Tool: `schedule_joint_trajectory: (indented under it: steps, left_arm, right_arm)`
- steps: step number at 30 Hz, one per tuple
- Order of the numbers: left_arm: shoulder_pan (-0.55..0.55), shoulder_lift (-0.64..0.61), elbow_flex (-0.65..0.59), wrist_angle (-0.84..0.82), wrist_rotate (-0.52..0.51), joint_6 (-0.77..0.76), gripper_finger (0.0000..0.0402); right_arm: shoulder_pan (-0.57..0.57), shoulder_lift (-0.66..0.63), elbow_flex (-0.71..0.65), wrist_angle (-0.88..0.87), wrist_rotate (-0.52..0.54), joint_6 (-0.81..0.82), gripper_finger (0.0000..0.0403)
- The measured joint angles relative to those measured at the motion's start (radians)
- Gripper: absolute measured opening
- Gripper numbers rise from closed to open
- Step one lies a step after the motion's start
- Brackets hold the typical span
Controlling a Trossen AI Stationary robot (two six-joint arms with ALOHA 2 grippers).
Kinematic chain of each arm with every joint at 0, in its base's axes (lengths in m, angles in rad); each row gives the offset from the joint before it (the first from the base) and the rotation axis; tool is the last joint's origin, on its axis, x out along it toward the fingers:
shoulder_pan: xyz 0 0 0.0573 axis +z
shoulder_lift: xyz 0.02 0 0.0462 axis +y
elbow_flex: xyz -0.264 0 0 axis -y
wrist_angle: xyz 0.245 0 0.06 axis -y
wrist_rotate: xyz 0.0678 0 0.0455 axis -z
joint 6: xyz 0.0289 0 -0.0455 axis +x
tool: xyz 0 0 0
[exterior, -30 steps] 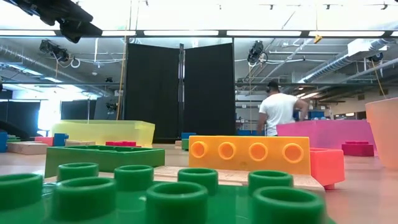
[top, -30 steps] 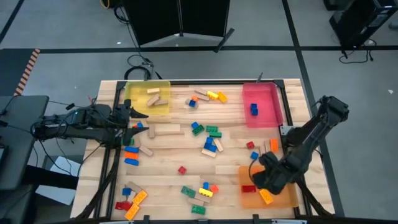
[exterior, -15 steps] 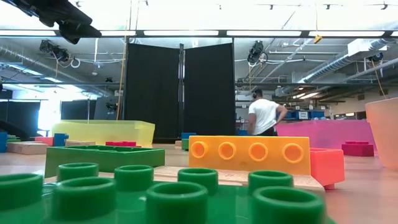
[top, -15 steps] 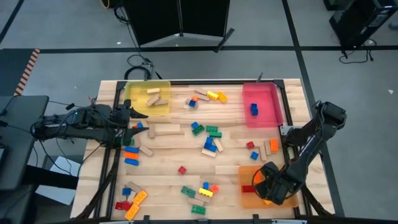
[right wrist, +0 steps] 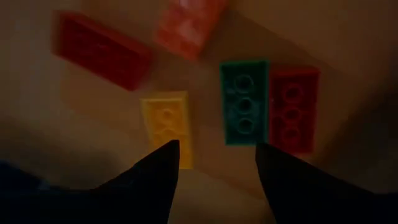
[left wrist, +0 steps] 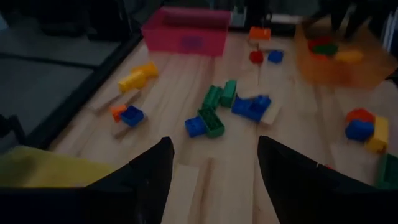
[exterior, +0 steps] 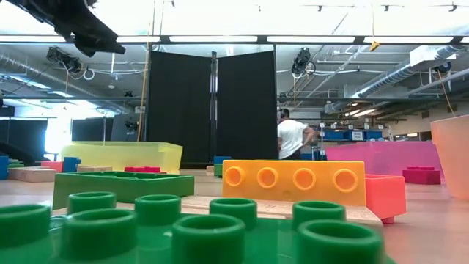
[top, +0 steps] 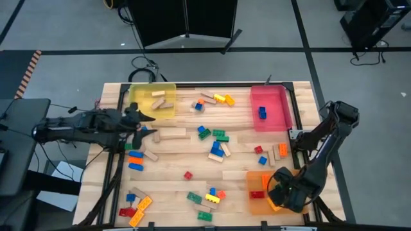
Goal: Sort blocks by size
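Right end effector (top: 277,190): fingers apart, holding nothing, over orange tray (top: 257,205) at 4 o'clock.
Left end effector (top: 144,126): fingers apart, empty, above wooden block (top: 172,134) at 9 o'clock.

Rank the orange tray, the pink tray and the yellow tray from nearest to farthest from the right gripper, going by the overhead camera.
Right gripper, jaws open, hangs over the table's near right corner.
1. Orange tray: right beneath the gripper, near right corner.
2. Pink tray: far right edge of the table.
3. Yellow tray: far left corner, by the left arm.
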Motion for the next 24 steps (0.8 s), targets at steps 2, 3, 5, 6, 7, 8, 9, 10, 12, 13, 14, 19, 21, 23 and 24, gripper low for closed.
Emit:
schedule_joint_trajectory:
  steps: [2,3,5,6,7,8,9,10,12,13,14,19,21,23,24]
  left_arm:
    - [-0.001,0.037,0.000,0.013,0.015,-0.024,0.0232]
    - [-0.001,0.056,0.003,0.018,0.024,-0.031,0.0229]
    - [-0.007,0.096,0.015,0.024,0.046,-0.035,0.0225]
    - [-0.014,0.112,0.025,0.029,0.050,-0.035,0.0223]
    - [-0.023,0.128,0.038,0.032,0.051,-0.035,0.0221]
    - [-0.032,0.142,0.053,0.033,0.050,-0.035,0.0219]
    - [-0.042,0.155,0.069,0.036,0.049,-0.035,0.0218]
    - [-0.053,0.166,0.086,0.036,0.047,-0.038,0.0218]
    - [-0.070,0.187,0.119,0.035,0.020,-0.075,0.0217]
    - [-0.076,0.197,0.136,0.035,-0.002,-0.102,0.0217]
    - [-0.079,0.206,0.150,0.035,-0.029,-0.133,0.0217]
    - [-0.078,0.272,0.203,0.034,-0.105,-0.230,0.0217]
    - [-0.077,0.309,0.221,0.038,-0.111,-0.257,0.0217]
    - [-0.077,0.349,0.232,0.062,-0.115,-0.287,0.0217]
    - [-0.077,0.369,0.233,0.088,-0.115,-0.294,0.0217]
  right_arm:
    - [-0.001,-0.025,0.033,-0.041,0.069,-0.004,0.0219]
    - [-0.002,-0.036,0.052,-0.066,0.107,-0.015,0.0215]
    - [-0.012,-0.055,0.096,-0.131,0.189,-0.054,0.0207]
    - [-0.021,-0.064,0.119,-0.166,0.230,-0.077,0.0203]
    - [-0.033,-0.074,0.141,-0.203,0.274,-0.106,0.0198]
    - [-0.047,-0.083,0.162,-0.243,0.316,-0.132,0.0194]
    - [-0.065,-0.092,0.181,-0.280,0.357,-0.160,0.0189]
    - [-0.086,-0.101,0.197,-0.309,0.389,-0.192,0.0185]
    - [-0.133,-0.123,0.220,-0.342,0.434,-0.278,0.0175]
    - [-0.161,-0.137,0.225,-0.348,0.448,-0.328,0.0170]
    - [-0.191,-0.152,0.226,-0.348,0.457,-0.384,0.0166]
    - [-0.375,-0.215,0.227,-0.350,0.475,-0.633,0.0149]
    - [-0.443,-0.235,0.227,-0.350,0.475,-0.714,0.0146]
    - [-0.501,-0.248,0.226,-0.349,0.474,-0.787,0.0143]
    - [-0.527,-0.255,0.220,-0.338,0.473,-0.823,0.0142]
